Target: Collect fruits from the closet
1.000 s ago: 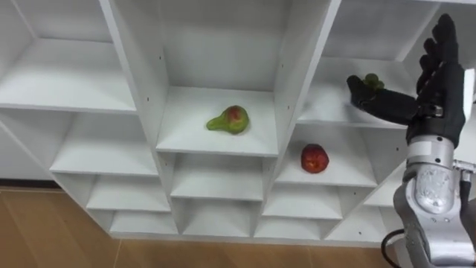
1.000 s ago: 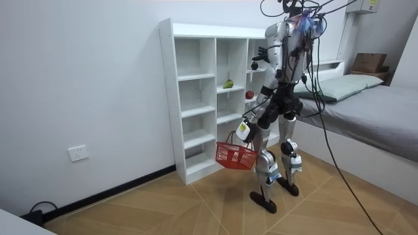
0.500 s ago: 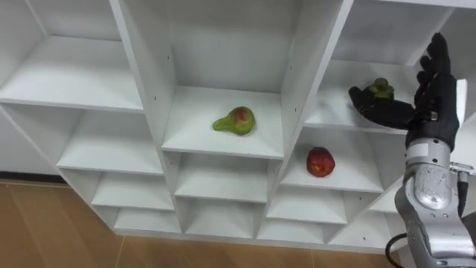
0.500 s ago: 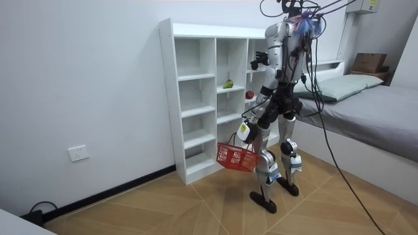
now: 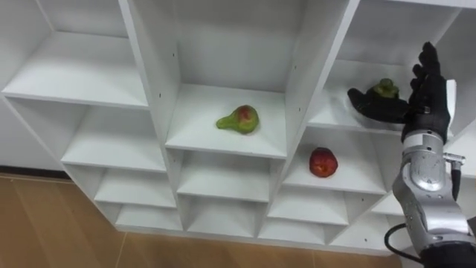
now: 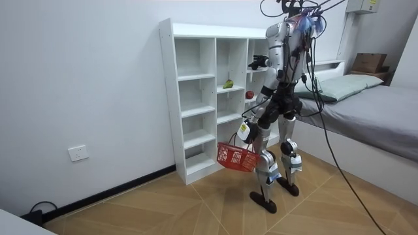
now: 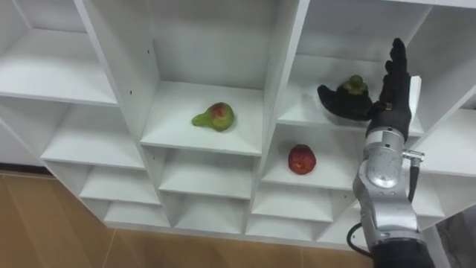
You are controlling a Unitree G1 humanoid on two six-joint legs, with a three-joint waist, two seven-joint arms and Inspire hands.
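Right robot hand [image 5: 420,93] is released, fingers straight; green fruit [image 5: 384,88] sits just behind its thumb; best to reach deeper, then curl round; left robot hand [image 6: 245,132] grips the red basket [image 6: 236,156].

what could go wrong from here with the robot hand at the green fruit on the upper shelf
The open right robot hand sits beside the green fruit, not around it; a nudge could roll it off the shelf. The red basket hangs low, so a drop could miss.
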